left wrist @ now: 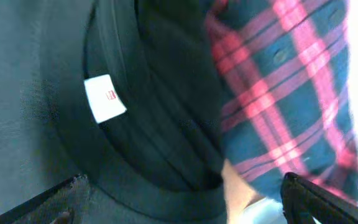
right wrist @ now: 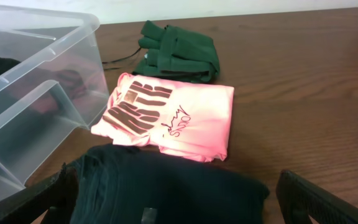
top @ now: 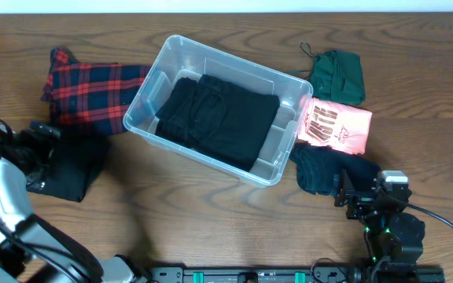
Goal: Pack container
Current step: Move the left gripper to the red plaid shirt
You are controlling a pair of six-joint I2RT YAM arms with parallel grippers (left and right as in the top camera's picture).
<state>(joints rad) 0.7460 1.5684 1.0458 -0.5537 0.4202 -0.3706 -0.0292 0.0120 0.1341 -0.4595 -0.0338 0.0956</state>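
The clear plastic container (top: 152, 86) stands mid-table with a folded black garment (top: 217, 116) inside; its corner shows in the right wrist view (right wrist: 36, 68). My left gripper (top: 44, 153) is open, right over a dark folded garment (top: 73, 169) with a white tag (left wrist: 104, 98), beside a red plaid shirt (top: 89, 86) (left wrist: 291, 93). My right gripper (top: 360, 196) is open over a dark green-black garment (top: 329, 169) (right wrist: 166, 193). A pink printed shirt (top: 335, 126) (right wrist: 173, 118) and a green garment (top: 338, 75) (right wrist: 179, 53) lie beyond it.
The wooden table (top: 415, 94) runs right of the clothes. The container's near corner sits close to the right gripper's garment. The arm bases stand at the front edge.
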